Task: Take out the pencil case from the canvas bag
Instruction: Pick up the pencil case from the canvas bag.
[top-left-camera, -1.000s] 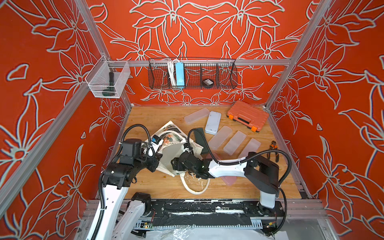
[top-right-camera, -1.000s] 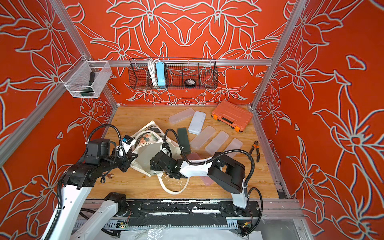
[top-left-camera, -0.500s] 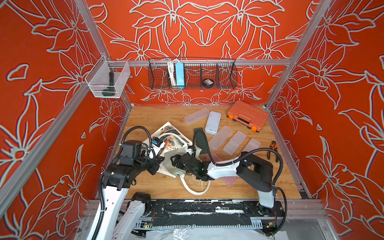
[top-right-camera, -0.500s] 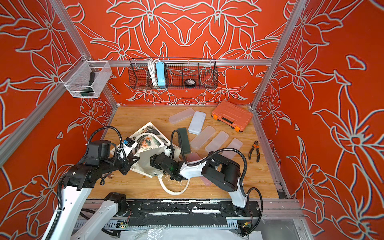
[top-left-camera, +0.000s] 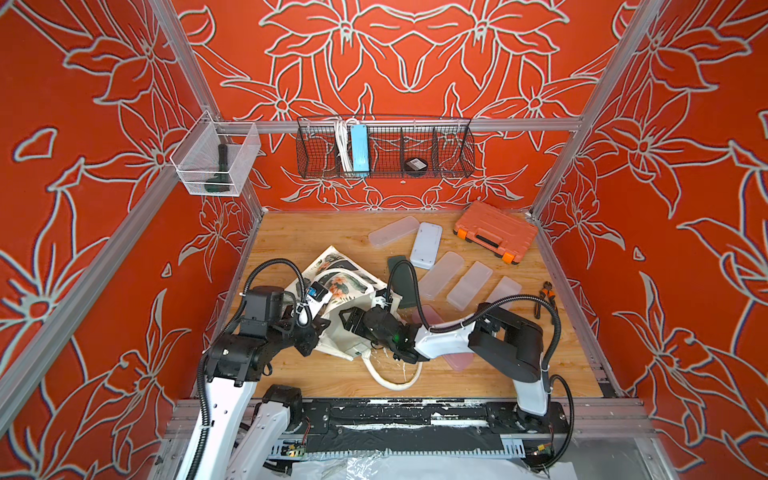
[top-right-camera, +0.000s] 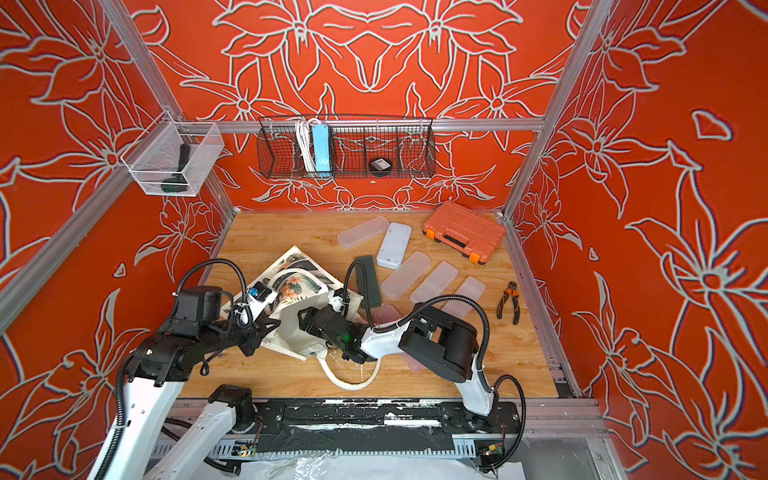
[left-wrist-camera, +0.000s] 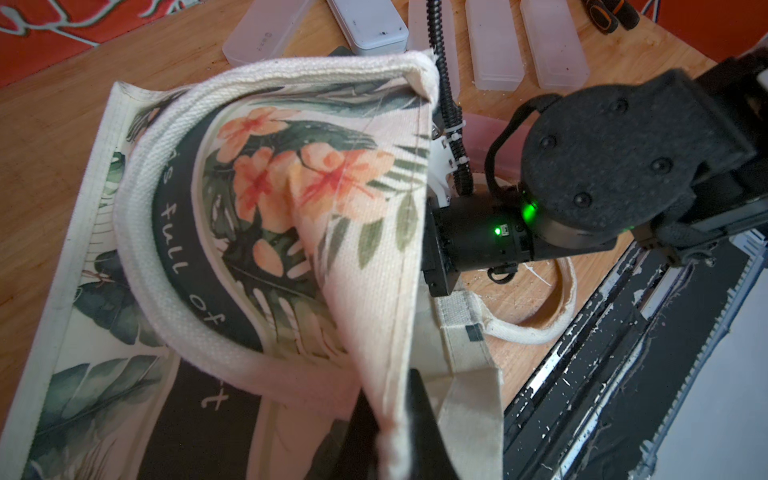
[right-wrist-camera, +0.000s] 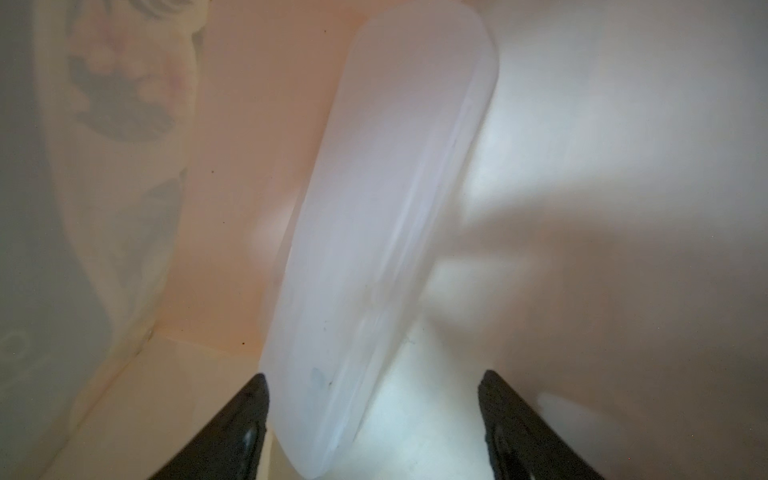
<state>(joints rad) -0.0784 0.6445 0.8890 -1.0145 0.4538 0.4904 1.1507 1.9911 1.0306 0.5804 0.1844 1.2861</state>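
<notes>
Half done, we judge: left gripper (left-wrist-camera: 390, 419) pinches the canvas bag (left-wrist-camera: 340, 232) rim up; right gripper (right-wrist-camera: 374, 399), spread inside, straddles the pencil case (right-wrist-camera: 386, 208), ungrasped.

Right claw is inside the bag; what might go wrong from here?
The pencil case sits off-centre in the open right claw, near one finger; closing may tip it away.
The left claw pinches only the hem of the canvas bag; a slip could let the mouth fall shut.
</notes>
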